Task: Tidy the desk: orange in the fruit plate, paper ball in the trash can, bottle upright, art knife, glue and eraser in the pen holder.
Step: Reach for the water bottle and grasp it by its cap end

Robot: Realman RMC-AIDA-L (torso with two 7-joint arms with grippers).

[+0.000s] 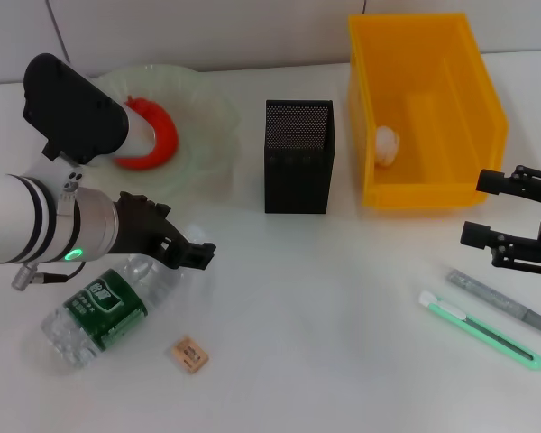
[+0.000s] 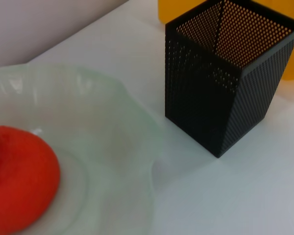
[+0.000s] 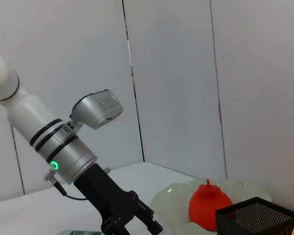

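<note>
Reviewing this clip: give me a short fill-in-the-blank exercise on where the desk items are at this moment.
1. The orange sits in the ____.
2. The bottle lies on its ____ under the left gripper.
3. The paper ball is inside the ____ bin.
4. The knife and glue lie on the table near the ____ gripper.

Missing words: plate; side; yellow; right
</note>
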